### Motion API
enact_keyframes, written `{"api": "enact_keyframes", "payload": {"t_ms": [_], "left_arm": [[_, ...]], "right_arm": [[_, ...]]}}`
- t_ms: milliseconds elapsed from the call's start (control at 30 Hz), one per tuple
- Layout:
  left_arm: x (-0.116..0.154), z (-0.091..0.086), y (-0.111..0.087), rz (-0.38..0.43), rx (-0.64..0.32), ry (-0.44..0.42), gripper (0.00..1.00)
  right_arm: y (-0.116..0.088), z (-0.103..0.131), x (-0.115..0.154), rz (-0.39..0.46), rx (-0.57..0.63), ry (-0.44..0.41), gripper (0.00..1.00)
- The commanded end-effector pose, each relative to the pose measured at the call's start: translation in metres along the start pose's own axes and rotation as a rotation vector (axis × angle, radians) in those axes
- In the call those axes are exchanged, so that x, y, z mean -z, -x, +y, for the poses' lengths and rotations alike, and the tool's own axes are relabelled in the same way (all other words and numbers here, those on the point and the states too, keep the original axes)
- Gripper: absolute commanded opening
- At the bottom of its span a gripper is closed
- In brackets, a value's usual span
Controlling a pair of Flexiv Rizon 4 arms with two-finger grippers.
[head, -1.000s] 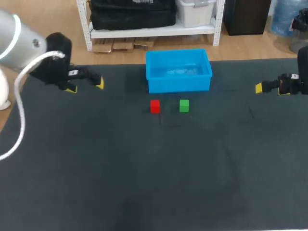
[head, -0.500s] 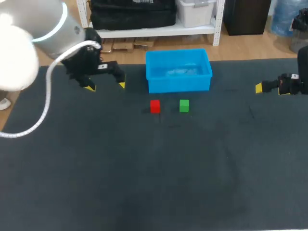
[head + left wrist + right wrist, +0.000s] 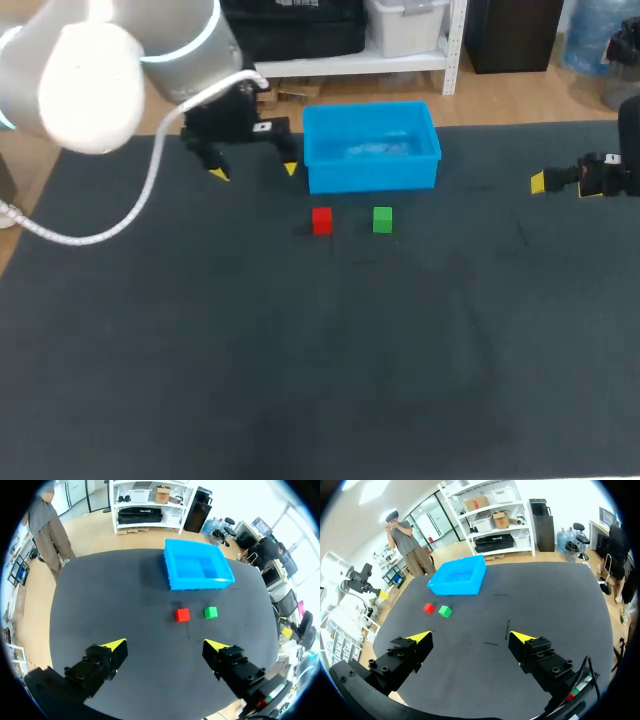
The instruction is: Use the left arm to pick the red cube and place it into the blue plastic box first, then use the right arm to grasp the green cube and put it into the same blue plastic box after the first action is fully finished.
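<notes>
The red cube and the green cube sit side by side on the dark table, just in front of the blue plastic box. My left gripper hangs open beside the box's left wall, behind and left of the red cube. In the left wrist view the red cube and green cube lie ahead of the open left gripper, with the box beyond them. My right gripper stands open at the table's right edge. From the right gripper, the cubes lie far ahead.
The black table mat stretches wide in front of the cubes. A thin dark line marks the mat just in front of the red cube. The box holds nothing that I can make out.
My left arm has swung rightward along the table's far side, from the left edge to beside the blue box. The right arm and both cubes have not moved.
</notes>
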State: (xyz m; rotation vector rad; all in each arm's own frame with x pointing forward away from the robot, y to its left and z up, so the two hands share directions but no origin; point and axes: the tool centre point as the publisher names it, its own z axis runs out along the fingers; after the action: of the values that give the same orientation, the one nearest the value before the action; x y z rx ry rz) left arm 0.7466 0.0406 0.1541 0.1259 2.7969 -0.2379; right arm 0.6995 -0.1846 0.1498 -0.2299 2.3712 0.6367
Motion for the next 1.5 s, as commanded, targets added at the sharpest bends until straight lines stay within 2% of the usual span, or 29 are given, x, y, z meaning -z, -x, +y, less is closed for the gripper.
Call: {"api": "enact_keyframes", "payload": {"t_ms": [33, 567, 867, 1500], "left_arm": [[-0.011, -0.011, 0.012, 0.023, -0.003, 0.092, 1.0], [-0.039, -0.021, 0.01, 0.162, 0.041, 0.125, 1.0], [-0.045, -0.024, 0.016, 0.198, 0.023, 0.135, 1.0], [-0.073, -0.03, 0.015, 0.263, 0.018, 0.157, 1.0]], "right_arm": [[0.0, 0.0, 0.0, 0.001, 0.0, -0.001, 1.0], [0.0, 0.0, 0.0, 0.001, 0.0, -0.001, 1.0], [0.0, 0.0, 0.0, 0.001, 0.0, -0.001, 1.0], [0.0, 0.0, 0.0, 0.001, 0.0, -0.001, 1.0]]}}
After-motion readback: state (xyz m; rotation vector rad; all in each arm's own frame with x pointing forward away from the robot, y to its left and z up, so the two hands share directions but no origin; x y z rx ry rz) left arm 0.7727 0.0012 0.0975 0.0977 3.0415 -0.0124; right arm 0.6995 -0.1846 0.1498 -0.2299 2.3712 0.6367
